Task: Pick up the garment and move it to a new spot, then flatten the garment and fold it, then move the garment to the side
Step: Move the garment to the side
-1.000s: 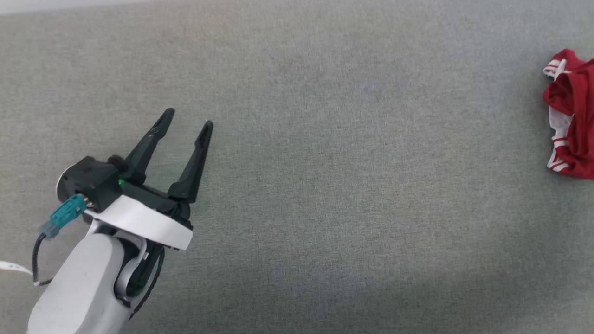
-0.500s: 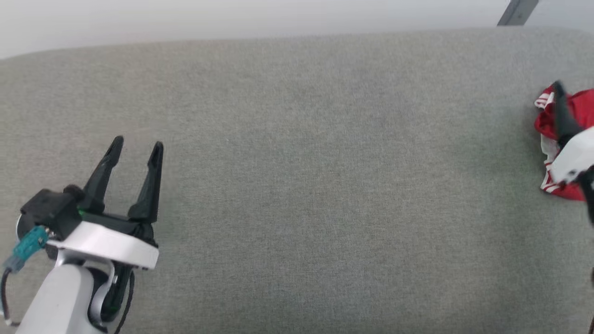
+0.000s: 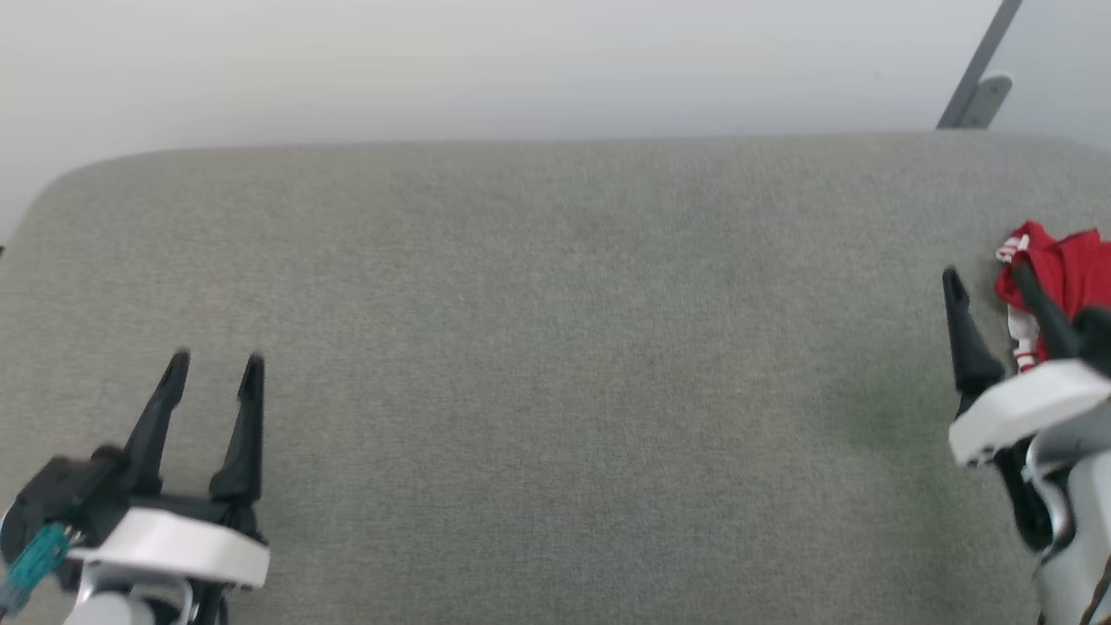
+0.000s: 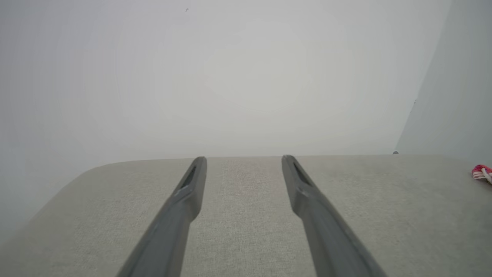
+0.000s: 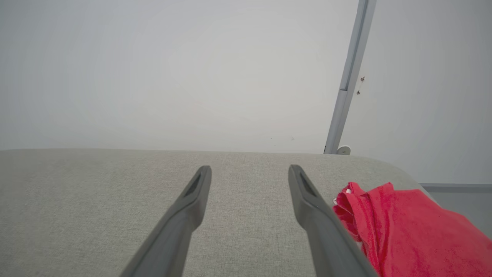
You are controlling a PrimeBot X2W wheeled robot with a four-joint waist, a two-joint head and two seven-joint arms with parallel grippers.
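The garment (image 3: 1063,269) is a crumpled red heap with white striped trim at the far right edge of the grey padded table (image 3: 555,347). It also shows as red cloth in the right wrist view (image 5: 407,231) and as a small red patch in the left wrist view (image 4: 481,172). My right gripper (image 3: 985,278) is open just left of the heap, its right finger in front of the cloth, nothing between the fingers. My left gripper (image 3: 215,365) stands open over bare table at the lower left, far from the garment.
The table's far edge (image 3: 521,146) meets a pale wall, with a rounded corner at the far left. A slanted grey metal post (image 3: 976,82) stands behind the far right corner, also in the right wrist view (image 5: 346,88).
The head camera has tilted up, bringing the wall and table edge into view. My right gripper has come into view beside the garment; the left gripper sits lower left in the picture.
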